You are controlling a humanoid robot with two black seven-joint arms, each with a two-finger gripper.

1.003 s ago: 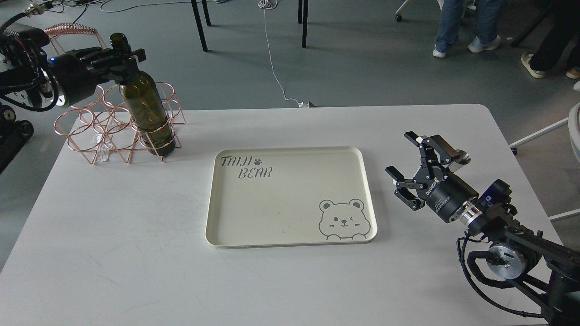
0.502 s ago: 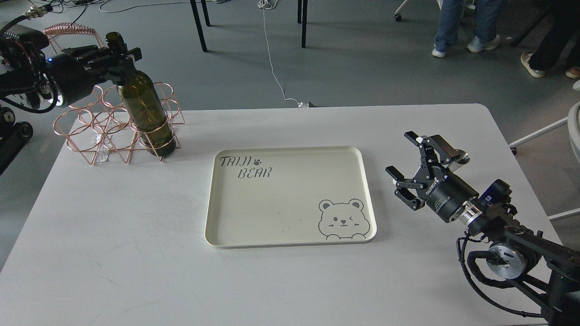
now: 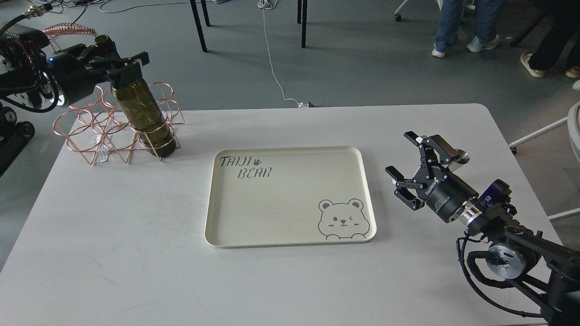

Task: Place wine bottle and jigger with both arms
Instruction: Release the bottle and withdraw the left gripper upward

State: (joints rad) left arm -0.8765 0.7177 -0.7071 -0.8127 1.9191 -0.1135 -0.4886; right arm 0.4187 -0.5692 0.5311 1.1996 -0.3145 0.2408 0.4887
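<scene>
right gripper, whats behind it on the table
Just past the open right gripper, a small shiny steel piece, probably the jigger, peeks out on the table. The gripper covers most of it, so its full shape is hidden.

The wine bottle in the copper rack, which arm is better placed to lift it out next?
Left. The left gripper is at the wine bottle neck in the wire rack. The right gripper hangs open across the table, past the tray.
</scene>
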